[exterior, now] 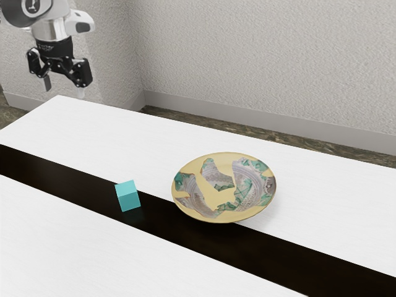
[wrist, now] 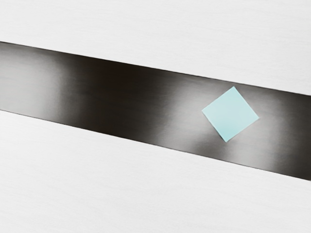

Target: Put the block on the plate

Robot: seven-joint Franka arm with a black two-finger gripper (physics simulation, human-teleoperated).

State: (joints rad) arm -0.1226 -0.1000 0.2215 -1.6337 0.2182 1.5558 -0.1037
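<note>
High at the exterior view's upper left hangs the black gripper, open, its two fingers wide apart with nothing between them. A teal block rests on the table's black stripe, well below the gripper and toward the exterior view's right from it. Beside the block, with a gap between them, lies the patterned plate, cream with green and grey patches, with no block on it. From above, the wrist view has the light teal block on the dark stripe.
The white table has a black stripe running lengthwise, and the plate lies partly over it. Behind the table are a textured wall and a pale baseboard.
</note>
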